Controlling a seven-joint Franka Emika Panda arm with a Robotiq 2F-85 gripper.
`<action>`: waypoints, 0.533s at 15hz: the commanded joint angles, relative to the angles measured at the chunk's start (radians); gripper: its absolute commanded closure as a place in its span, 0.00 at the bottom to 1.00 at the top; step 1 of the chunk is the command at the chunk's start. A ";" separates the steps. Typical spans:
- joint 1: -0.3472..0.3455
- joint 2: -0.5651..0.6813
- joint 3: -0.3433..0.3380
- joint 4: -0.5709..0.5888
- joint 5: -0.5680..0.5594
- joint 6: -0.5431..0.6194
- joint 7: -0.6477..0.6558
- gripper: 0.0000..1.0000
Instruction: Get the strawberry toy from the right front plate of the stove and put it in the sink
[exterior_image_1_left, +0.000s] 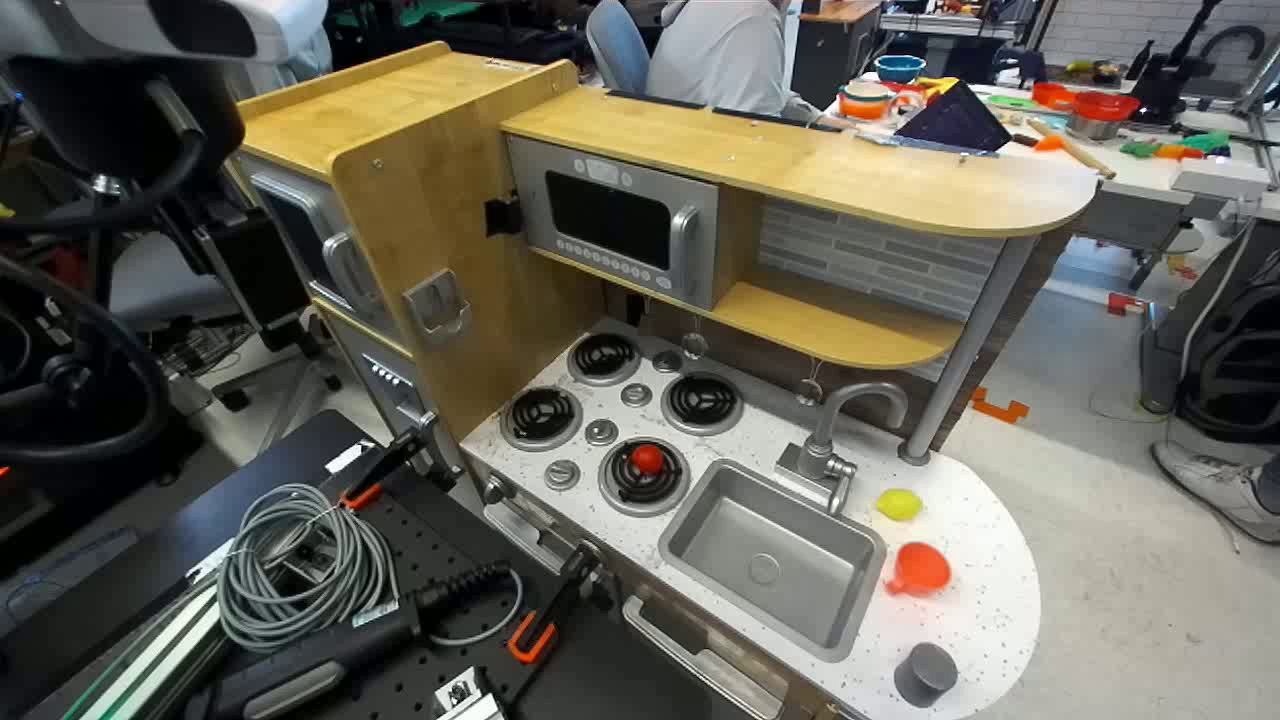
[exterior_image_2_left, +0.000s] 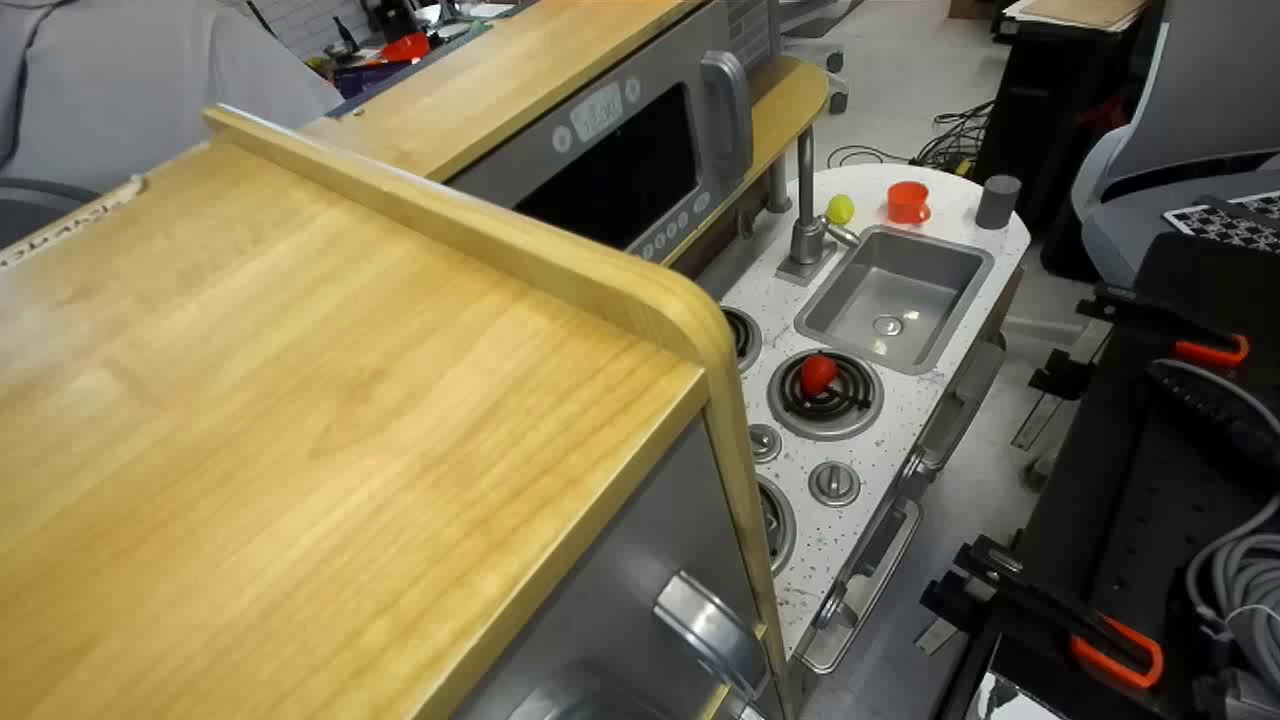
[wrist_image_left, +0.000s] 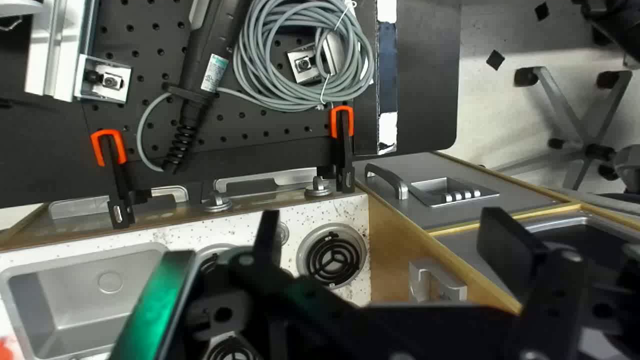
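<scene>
Progress seems nil: at far left in an exterior view the bulky white-and-black robot arm (exterior_image_1_left: 100, 30) shows only in part, and in the wrist view its black two-fingered gripper (wrist_image_left: 385, 232) stands spread wide with nothing held. Rightward, the tiny red roundish strawberry toy (exterior_image_1_left: 647, 459) sits on the silver-ringed black coil burner (exterior_image_1_left: 645, 493) at the right front of the white speckled toy stove (exterior_image_1_left: 628, 418). Farther right, the grey rectangular metal sink (exterior_image_1_left: 720, 540) does not hold it; reaching, grasping, carrying and releasing all seem left to do
</scene>
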 joint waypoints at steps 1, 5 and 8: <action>-0.010 0.001 0.009 -0.002 0.006 -0.005 -0.006 0.00; -0.010 0.003 0.009 -0.010 0.006 -0.005 -0.006 0.00; -0.010 0.003 0.009 -0.010 0.006 -0.005 -0.006 0.00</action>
